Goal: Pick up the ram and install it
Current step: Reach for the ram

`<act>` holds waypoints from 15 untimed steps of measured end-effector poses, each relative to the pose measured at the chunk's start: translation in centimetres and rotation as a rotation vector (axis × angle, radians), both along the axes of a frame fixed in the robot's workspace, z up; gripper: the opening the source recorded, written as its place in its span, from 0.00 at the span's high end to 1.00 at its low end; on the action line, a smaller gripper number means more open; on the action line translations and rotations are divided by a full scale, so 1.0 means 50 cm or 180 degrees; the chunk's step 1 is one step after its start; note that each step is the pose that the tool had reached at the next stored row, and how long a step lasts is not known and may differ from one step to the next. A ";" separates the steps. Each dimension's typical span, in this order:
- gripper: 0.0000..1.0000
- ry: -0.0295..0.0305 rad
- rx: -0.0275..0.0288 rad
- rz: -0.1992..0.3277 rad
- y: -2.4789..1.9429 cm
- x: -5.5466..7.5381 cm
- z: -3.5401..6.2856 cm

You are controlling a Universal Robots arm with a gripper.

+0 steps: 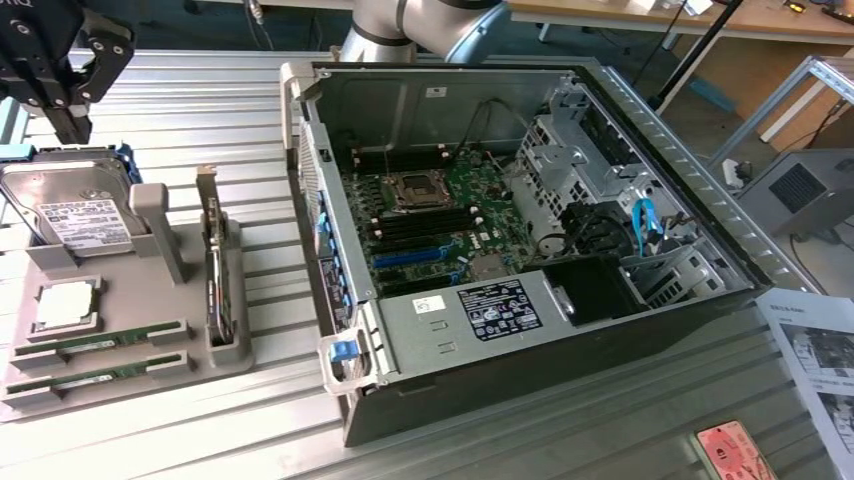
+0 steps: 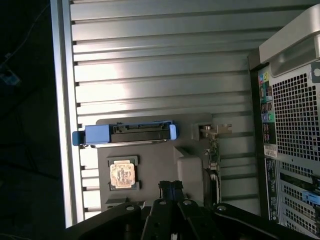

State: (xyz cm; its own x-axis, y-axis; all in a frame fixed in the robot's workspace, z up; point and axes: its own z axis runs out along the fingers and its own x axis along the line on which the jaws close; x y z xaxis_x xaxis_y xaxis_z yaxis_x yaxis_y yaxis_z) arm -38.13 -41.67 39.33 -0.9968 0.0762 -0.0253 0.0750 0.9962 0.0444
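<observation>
Two ram sticks point(image 1: 102, 341) point(image 1: 94, 372), thin green boards with pale labels, lie in slots at the front end of a grey holder tray point(image 1: 167, 235) on the exterior view's left. My black gripper point(image 1: 70, 122) hangs high over the tray's far end, above the hard drive point(image 1: 74, 210), well away from the ram. In the wrist view the gripper point(image 2: 170, 189) has its fingers shut together with nothing between them. The open computer case point(image 1: 534, 230) shows the green motherboard point(image 1: 447, 215) with its black and blue memory slots point(image 1: 424, 232).
The tray also carries a silver processor chip point(image 1: 64, 305) point(image 2: 122, 175), an upright expansion card point(image 1: 214, 265) point(image 2: 214, 150) and the blue-bracketed drive point(image 2: 125, 135). The case's rear panel point(image 2: 295, 125) stands beside the tray. Ribbed metal tabletop point(image 1: 214, 90) surrounds everything; papers point(image 1: 821, 350) lie at the right.
</observation>
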 end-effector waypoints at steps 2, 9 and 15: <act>0.89 0.0000 0.0000 0.0000 0.0000 0.000 0.000; 0.89 0.0000 0.0000 0.0000 -0.0193 -0.001 0.000; 0.89 0.0000 0.0000 0.0000 -0.0339 -0.001 0.000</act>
State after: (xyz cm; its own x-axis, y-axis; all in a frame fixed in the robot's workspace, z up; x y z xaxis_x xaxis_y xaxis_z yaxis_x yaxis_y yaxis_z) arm -38.16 -43.37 39.33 -0.9968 0.0762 -0.0253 0.0751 0.9962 0.0444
